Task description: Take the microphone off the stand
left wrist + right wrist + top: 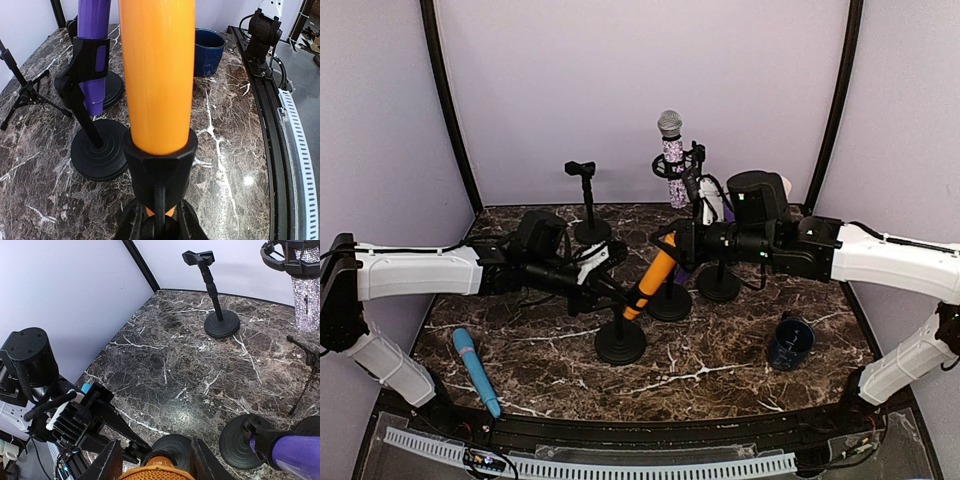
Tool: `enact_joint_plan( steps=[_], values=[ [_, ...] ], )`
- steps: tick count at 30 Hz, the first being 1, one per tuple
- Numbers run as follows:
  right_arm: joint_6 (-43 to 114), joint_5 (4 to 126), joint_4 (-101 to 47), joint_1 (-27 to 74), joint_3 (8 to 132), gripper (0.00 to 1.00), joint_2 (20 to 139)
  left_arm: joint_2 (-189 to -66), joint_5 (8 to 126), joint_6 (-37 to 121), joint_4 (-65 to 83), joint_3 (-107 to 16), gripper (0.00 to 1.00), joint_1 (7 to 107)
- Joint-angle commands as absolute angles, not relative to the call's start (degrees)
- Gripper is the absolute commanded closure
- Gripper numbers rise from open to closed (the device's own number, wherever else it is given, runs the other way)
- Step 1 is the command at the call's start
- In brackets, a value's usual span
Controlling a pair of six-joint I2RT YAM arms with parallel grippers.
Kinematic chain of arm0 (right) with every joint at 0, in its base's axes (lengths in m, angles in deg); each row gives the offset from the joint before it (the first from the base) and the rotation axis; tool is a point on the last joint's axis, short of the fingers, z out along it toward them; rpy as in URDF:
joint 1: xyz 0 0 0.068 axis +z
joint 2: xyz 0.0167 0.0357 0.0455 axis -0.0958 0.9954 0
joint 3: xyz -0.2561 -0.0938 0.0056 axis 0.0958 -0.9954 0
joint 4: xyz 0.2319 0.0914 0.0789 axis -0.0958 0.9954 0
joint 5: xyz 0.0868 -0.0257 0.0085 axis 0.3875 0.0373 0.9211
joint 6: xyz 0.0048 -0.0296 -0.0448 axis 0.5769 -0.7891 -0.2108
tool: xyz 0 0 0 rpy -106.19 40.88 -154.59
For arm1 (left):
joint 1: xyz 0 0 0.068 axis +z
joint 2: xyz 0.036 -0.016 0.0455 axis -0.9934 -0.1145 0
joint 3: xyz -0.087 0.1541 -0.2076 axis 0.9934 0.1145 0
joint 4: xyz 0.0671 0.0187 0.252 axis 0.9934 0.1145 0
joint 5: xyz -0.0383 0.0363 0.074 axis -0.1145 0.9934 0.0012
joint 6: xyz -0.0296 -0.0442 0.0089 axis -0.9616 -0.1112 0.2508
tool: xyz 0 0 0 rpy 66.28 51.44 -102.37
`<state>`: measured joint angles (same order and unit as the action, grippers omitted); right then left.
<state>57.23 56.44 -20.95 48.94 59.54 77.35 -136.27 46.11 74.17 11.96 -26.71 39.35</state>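
At the centre of the marble table [720,352], the orange microphone [655,272] sits in its stand [620,342], leaning toward one o'clock. From nine o'clock, the left gripper [608,288] is pinched tight on the stand just below the clip [160,160]. From three o'clock, the right gripper [670,243] is half-spread, its fingers [111,462] pressing both sides of the microphone's head.

The orange microphone [652,277] sits tilted in the clip of its black stand [620,342]
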Motion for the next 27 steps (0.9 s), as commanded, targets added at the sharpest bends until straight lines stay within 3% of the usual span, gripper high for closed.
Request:
enact_joint_plan(
  steps=[1, 13, 27],
  values=[
    [61.22, 50.77, -23.97, 48.34, 63.60, 0.65, 74.52, -137.81, 50.73, 75.16, 19.01, -25.66, 1.00, 39.70],
    [60.78, 51.45, -23.43, 48.38, 63.48, 0.65, 73.96, -137.84, 51.04, 75.34, 19.21, -25.78, 1.00, 39.50],
    [55.87, 62.76, -29.65, 47.64, 60.44, 0.66, 71.83, -137.71, 51.31, 75.54, 19.31, -25.70, 1.00, 39.35]
  ],
)
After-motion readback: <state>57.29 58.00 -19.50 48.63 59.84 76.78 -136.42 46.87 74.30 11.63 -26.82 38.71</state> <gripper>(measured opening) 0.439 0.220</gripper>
